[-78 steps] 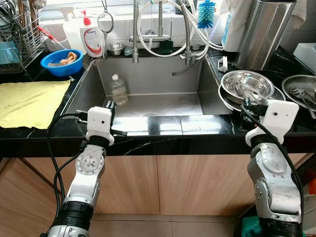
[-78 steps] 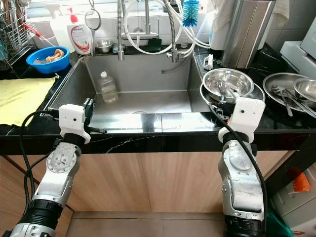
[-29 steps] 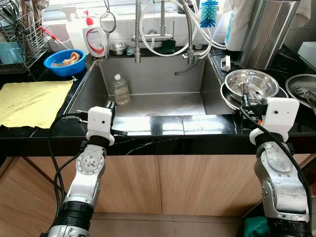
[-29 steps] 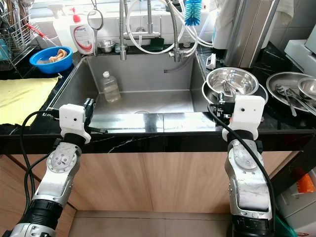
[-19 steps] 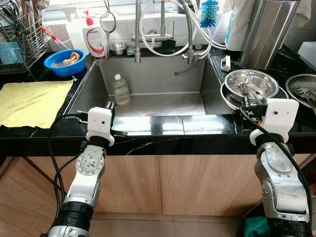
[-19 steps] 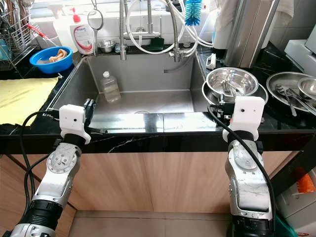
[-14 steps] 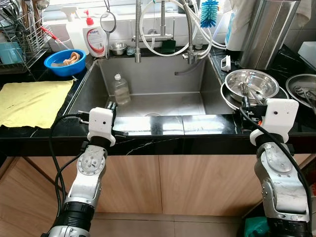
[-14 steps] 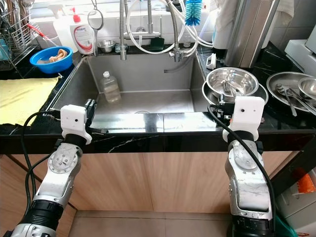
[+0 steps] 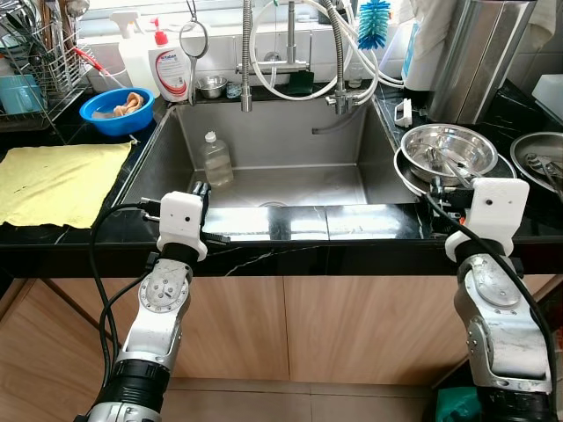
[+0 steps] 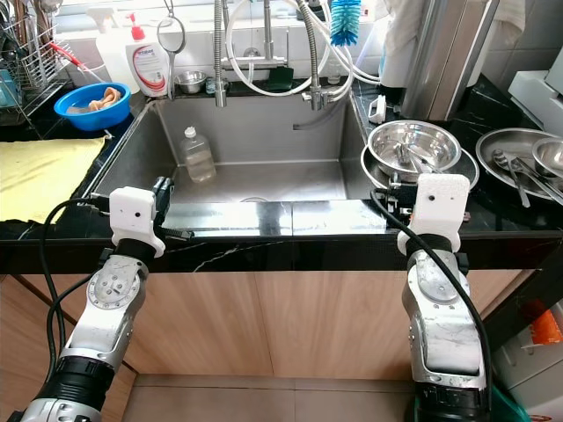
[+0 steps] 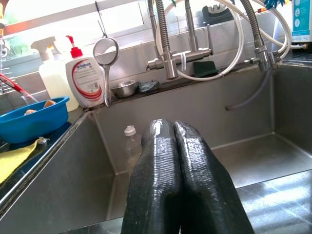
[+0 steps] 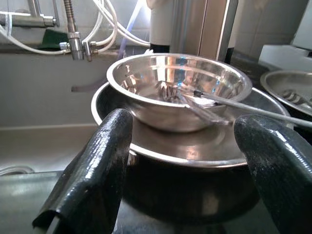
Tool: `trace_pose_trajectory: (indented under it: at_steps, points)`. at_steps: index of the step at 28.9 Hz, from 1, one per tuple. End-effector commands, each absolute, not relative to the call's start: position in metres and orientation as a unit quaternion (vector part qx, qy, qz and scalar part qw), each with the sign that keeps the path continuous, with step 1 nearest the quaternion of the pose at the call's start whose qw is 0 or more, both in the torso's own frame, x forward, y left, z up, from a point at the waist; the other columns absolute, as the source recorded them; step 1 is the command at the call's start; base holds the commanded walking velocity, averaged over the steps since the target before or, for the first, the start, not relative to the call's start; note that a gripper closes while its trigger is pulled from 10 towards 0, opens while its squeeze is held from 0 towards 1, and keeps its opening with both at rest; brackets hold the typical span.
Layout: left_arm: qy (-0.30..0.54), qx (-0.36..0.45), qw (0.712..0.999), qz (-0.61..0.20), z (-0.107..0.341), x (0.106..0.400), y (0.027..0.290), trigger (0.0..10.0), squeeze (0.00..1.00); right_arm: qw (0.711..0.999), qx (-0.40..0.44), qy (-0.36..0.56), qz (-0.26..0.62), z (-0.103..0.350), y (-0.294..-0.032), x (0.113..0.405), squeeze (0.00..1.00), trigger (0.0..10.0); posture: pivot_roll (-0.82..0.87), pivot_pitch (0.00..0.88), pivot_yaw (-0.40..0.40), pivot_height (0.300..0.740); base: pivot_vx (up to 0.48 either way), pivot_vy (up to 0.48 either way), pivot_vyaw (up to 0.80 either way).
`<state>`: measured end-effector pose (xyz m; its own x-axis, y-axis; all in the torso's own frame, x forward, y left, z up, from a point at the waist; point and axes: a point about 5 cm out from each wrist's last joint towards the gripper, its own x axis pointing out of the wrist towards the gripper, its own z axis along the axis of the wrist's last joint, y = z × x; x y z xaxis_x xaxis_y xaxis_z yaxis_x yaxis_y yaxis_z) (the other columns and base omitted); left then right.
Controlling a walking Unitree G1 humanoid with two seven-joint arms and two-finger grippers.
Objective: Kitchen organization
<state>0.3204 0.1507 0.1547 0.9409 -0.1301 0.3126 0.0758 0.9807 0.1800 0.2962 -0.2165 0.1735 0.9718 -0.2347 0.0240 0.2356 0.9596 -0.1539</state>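
A steel bowl (image 9: 444,149) holding several metal utensils rests in a wider steel dish (image 9: 401,175) on the black counter right of the sink (image 9: 281,132). My right gripper (image 12: 185,130) stands open just in front of that bowl, below its rim and touching nothing; it is at the counter's front edge (image 9: 437,189). A clear plastic bottle (image 9: 214,159) stands in the sink's left part. Over the sink's front edge, my left gripper (image 11: 174,146) is shut on nothing and points at the bottle.
A yellow cloth (image 9: 53,180) lies on the left counter, with a blue bowl (image 9: 115,110), a soap bottle (image 9: 172,66) and a dish rack (image 9: 31,61) behind it. Faucet hoses (image 9: 290,53) hang over the sink. A tall steel cylinder (image 9: 471,57) and another utensil tray (image 9: 537,163) stand at the right.
The camera has shifted a little since the oldest frames. My left wrist has hardly moved; the right gripper stays open before the bowl.
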Motion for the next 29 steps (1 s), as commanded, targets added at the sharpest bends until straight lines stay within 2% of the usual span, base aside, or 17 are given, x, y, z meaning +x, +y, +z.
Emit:
trace_pose_trajectory:
  at_steps: [1,3,4,5,7,8,11,12,21,22,23,24,26,27,29]
  points:
    - [-0.164,0.086,0.981,-0.050,0.157,0.319,0.153,10.0,0.00,0.991,-0.077,0.002,-0.108,0.173,-0.213,0.297,0.00,10.0,-0.25,0.000,0.057,0.731,0.000,0.000,0.00]
    - [-0.165,0.086,0.981,-0.048,0.157,0.319,0.154,10.0,0.00,0.992,-0.075,-0.005,-0.102,0.175,-0.211,0.298,0.00,10.0,-0.25,0.000,0.057,0.731,0.000,0.000,0.00]
    - [-0.165,0.086,0.981,-0.047,0.157,0.319,0.154,10.0,0.00,0.992,-0.073,-0.010,-0.098,0.177,-0.210,0.299,0.00,6.8,-0.25,0.000,0.057,0.731,0.000,0.000,0.00]
    - [-0.165,0.086,0.981,-0.047,0.157,0.320,0.154,10.0,0.00,0.993,-0.072,-0.014,-0.095,0.179,-0.209,0.300,0.00,4.0,-0.25,0.000,0.057,0.731,0.000,0.000,0.00]
    - [-0.165,0.085,0.982,-0.045,0.157,0.320,0.154,10.0,0.00,0.993,-0.070,-0.020,-0.090,0.182,-0.206,0.302,0.00,4.2,-0.25,0.000,0.057,0.731,0.000,0.000,0.00]
    - [-0.165,0.085,0.982,-0.045,0.157,0.320,0.154,10.0,0.00,0.993,-0.070,-0.020,-0.090,0.182,-0.206,0.302,0.00,7.9,-0.25,0.000,0.053,0.731,0.000,0.000,0.00]
    - [-0.165,0.085,0.982,-0.044,0.157,0.320,0.154,10.0,0.00,0.993,-0.065,-0.019,-0.092,0.182,-0.207,0.303,0.00,8.8,-0.25,0.000,0.053,0.731,0.000,0.000,0.00]
    - [-0.165,0.085,0.982,-0.044,0.157,0.320,0.154,10.0,0.00,0.993,-0.062,-0.020,-0.094,0.183,-0.208,0.303,0.00,10.0,-0.25,0.000,0.054,0.731,0.000,0.000,0.00]
    - [-0.164,0.086,0.982,-0.043,0.156,0.320,0.155,10.0,0.00,0.993,-0.062,-0.019,-0.095,0.183,-0.208,0.304,0.00,10.0,-0.25,0.000,0.052,0.731,0.000,0.000,0.00]
    - [-0.164,0.086,0.982,-0.041,0.157,0.320,0.156,10.0,0.00,0.993,-0.060,-0.017,-0.096,0.183,-0.208,0.305,0.00,7.5,-0.25,0.000,0.052,0.731,0.000,0.000,0.00]
    - [-0.165,0.086,0.982,-0.041,0.157,0.320,0.156,10.0,0.00,0.993,-0.060,-0.017,-0.096,0.183,-0.208,0.306,0.00,7.5,-0.25,0.000,0.052,0.731,0.000,0.000,0.00]
    - [-0.165,0.086,0.982,-0.041,0.157,0.320,0.156,10.0,0.00,0.993,-0.059,-0.018,-0.097,0.183,-0.208,0.306,0.00,3.0,-0.25,0.000,0.053,0.731,0.000,0.000,0.00]
    - [-0.165,0.087,0.982,-0.041,0.157,0.320,0.156,10.0,0.00,0.993,-0.057,-0.019,-0.097,0.184,-0.207,0.306,0.00,3.0,-0.25,0.000,0.053,0.731,0.000,0.000,0.00]
    - [-0.165,0.087,0.982,-0.042,0.157,0.320,0.156,10.0,0.00,0.994,-0.056,-0.020,-0.096,0.185,-0.206,0.307,0.00,0.0,-0.25,0.000,0.053,0.731,0.000,0.000,0.00]
    - [-0.165,0.087,0.982,-0.042,0.156,0.320,0.156,10.0,0.00,0.994,-0.056,-0.020,-0.094,0.185,-0.206,0.307,0.00,0.0,-0.25,0.000,0.053,0.731,0.000,0.000,0.00]
